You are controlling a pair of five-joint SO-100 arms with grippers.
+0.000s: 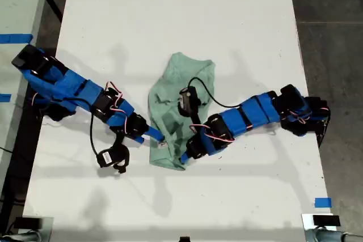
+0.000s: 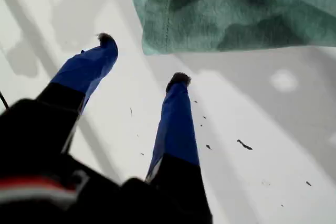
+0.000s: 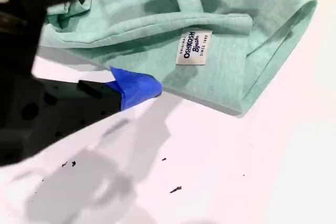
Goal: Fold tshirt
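Observation:
The pale mint-green tshirt (image 1: 181, 83) lies crumpled and partly folded in the middle of the white table. My first gripper (image 1: 184, 160) belongs to the arm from the exterior view's right. It is open (image 2: 142, 59) over bare table, its tips just short of a hemmed corner of the tshirt (image 2: 236, 9). My second gripper (image 1: 160, 139), on the arm from the exterior view's left, is open (image 3: 160, 32). One fingertip (image 3: 139, 87) rests at the tshirt's (image 3: 226, 61) edge beside a white label (image 3: 193, 47), while the other is over the cloth.
The white table (image 1: 170, 15) ends at dark floor (image 1: 329, 4) on the exterior view's right. Blue tape (image 1: 322, 202) marks its near right corner. A second surface with blue tape (image 1: 14, 38) stands at the exterior view's left. A black camera (image 1: 113, 157) hangs by the second arm.

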